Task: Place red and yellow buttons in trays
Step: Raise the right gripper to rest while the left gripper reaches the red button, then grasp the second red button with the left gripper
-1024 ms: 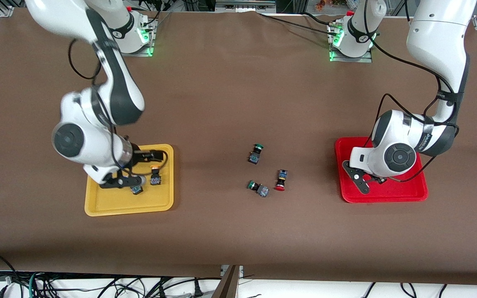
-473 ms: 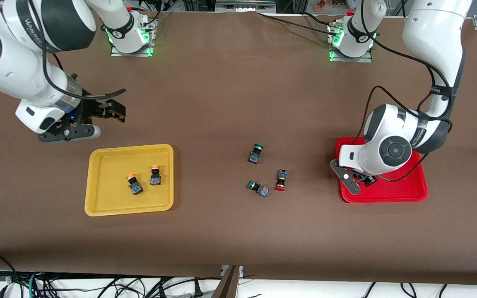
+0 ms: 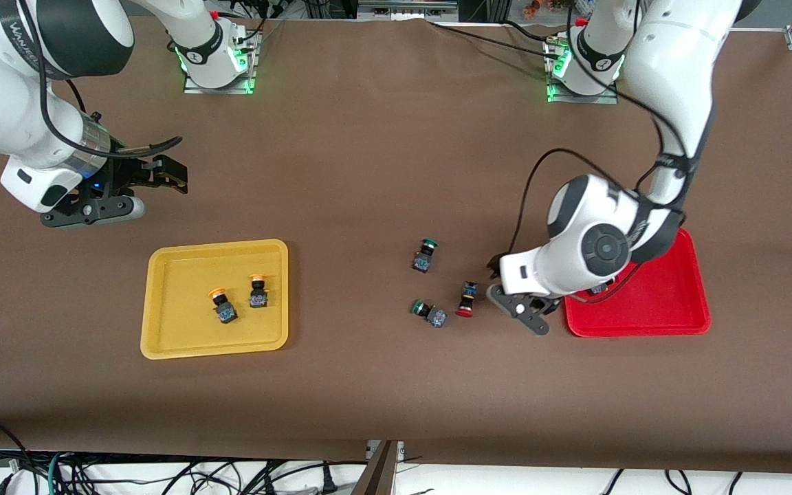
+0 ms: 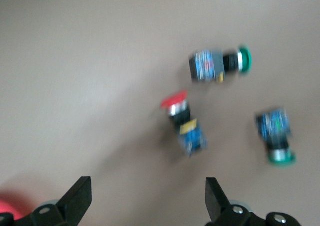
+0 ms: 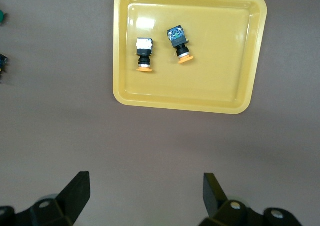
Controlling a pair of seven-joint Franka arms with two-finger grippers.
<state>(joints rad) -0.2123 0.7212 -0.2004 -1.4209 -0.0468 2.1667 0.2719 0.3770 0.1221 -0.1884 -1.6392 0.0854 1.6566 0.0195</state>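
Red and yellow buttons: two yellow-capped switches (image 3: 239, 301) lie inside the yellow plastic tray (image 3: 162, 344). One red-capped switch (image 3: 466, 300) lies on the brown table (image 3: 368, 172), unplaced; left hand (image 3: 516, 302) released beside it. Red tray's (image 3: 671, 323) contents are hidden. Right hand (image 3: 135, 192) waits, released.

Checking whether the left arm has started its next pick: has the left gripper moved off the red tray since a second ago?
Yes. The left gripper, open, has left the red tray and now sits beside it, toward the red button on the table.
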